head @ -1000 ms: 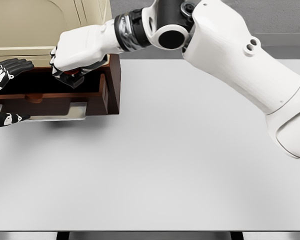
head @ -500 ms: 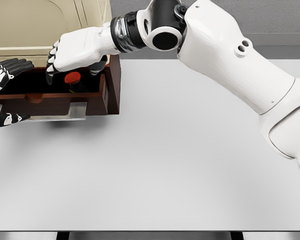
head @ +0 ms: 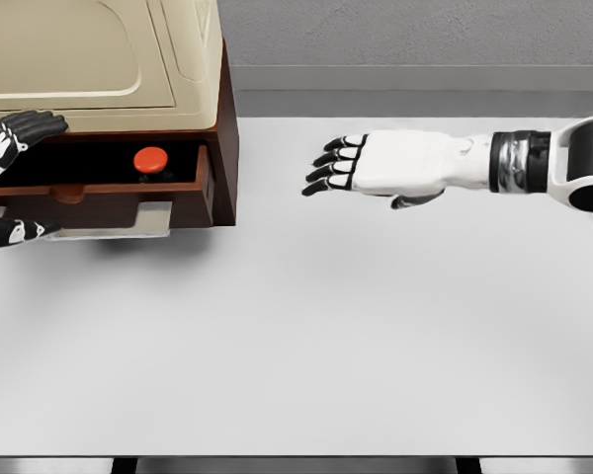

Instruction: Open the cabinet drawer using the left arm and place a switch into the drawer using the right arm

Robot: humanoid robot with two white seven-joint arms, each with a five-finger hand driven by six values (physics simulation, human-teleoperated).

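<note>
1. Round red-topped switch (head: 151, 160) sitting in the open dark-brown wooden drawer (head: 99, 188), well left of the right hand (head: 361, 165).
2. Right hand spread, empty, above the white worktop (head: 306, 326).
3. Left hand (head: 5, 148) at the drawer's left end, fingers relaxed.

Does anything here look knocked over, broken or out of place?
Nothing stands out. The red-topped switch sits inside the open drawer of the cabinet. The right robot hand hovers open over the white table, holding nothing. The left robot hand is at the drawer's left end.

Red switch (head: 150, 158) in a dark brown drawer (head: 109, 188), cream-topped cabinet (head: 99, 54).
</note>
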